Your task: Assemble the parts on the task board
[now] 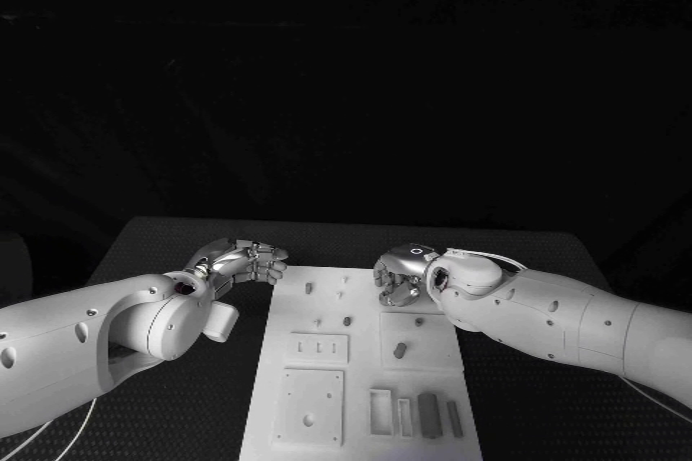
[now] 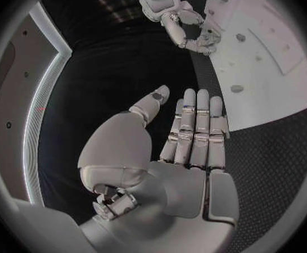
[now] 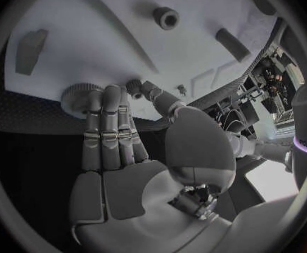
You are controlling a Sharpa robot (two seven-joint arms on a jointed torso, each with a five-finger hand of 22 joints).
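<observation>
Centrally on the black counter (image 1: 173,236) lies the board (image 1: 361,381), a long white plate running from near to far.

Left hand (image 1: 242,261): just off the board's far left corner, over the counter. Wrist view shows the fingers (image 2: 195,123) straight and side by side, thumb apart, nothing held.

Right hand (image 1: 397,276): over the far right part of the board. Its wrist view shows the fingers (image 3: 108,123) extended together, with the tips at a round knurled part (image 3: 80,93) on the board's edge. Thumb tip sits next to a small dark piece (image 3: 134,86). Whether either is gripped cannot be told.

Parts on the board, head view:
- small pegs (image 1: 343,293) scattered over the far section, standing apart from one another;
- two pegs in the square panel on the right, middle of the board;
- a plate with three short slots (image 1: 319,348) on the left, middle;
- a square plate with holes (image 1: 310,408) at near left;
- an open rectangular frame (image 1: 381,411) at near right;
- beside it, to the right, upright blocks (image 1: 428,414) in a row, close together.

Right wrist view also shows a wedge block (image 3: 28,50), a round socket (image 3: 166,18) and a slanted bar (image 3: 232,44) on the white surface, well apart.
</observation>
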